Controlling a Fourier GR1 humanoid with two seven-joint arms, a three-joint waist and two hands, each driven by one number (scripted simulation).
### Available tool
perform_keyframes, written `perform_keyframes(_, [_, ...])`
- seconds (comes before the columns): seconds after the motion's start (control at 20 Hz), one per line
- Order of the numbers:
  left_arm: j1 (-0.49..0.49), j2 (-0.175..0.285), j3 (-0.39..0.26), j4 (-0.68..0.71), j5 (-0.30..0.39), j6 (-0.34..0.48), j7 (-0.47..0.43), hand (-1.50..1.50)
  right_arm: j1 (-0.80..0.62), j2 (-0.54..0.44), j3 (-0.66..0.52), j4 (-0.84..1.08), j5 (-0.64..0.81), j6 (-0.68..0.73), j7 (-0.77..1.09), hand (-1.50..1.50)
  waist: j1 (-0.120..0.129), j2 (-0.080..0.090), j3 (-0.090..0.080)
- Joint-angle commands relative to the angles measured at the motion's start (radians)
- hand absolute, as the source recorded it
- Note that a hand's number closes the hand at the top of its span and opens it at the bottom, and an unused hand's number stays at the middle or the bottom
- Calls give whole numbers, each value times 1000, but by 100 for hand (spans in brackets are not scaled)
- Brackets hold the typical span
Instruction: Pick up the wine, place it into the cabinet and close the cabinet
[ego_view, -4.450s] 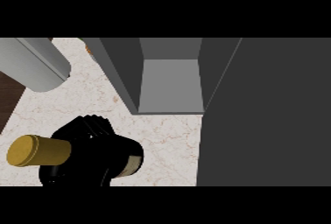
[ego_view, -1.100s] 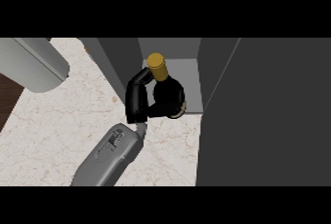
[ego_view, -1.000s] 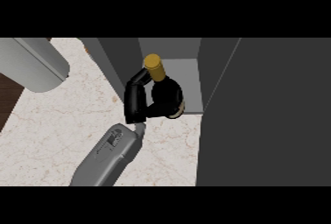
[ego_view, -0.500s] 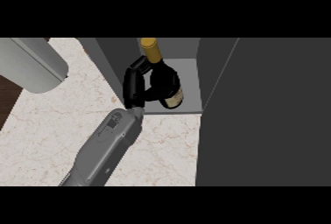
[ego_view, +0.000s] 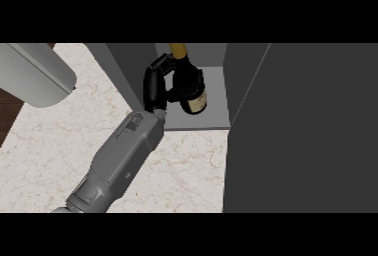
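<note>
While gripped, wine (ego_view: 195, 101): inside cabinet (ego_view: 215, 118), near the front edge, gold top farthest in.
Left hand (ego_view: 156, 87): fingers clenched round wine, at the opening.
Door (ego_view: 310, 130): open, right side.

The left forearm (ego_view: 122, 155) comes in from the lower left edge and stretches up and to the right, almost straight. The left hand (ego_view: 153, 90) is turned on its side, and its fingers (ego_view: 168, 62) are curled round the wine (ego_view: 193, 97).
</note>
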Motion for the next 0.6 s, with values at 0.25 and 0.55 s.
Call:
perform_keyframes(0.25, [-142,-1,103,248,-7,-1,-177,150,59,23,11,-69,-28,21,-47,-150,-16,7,0])
perform_keyframes(0.55, [-191,8,125,302,2,-8,-197,150,105,18,18,-147,-64,17,5,-150,-10,3,0])
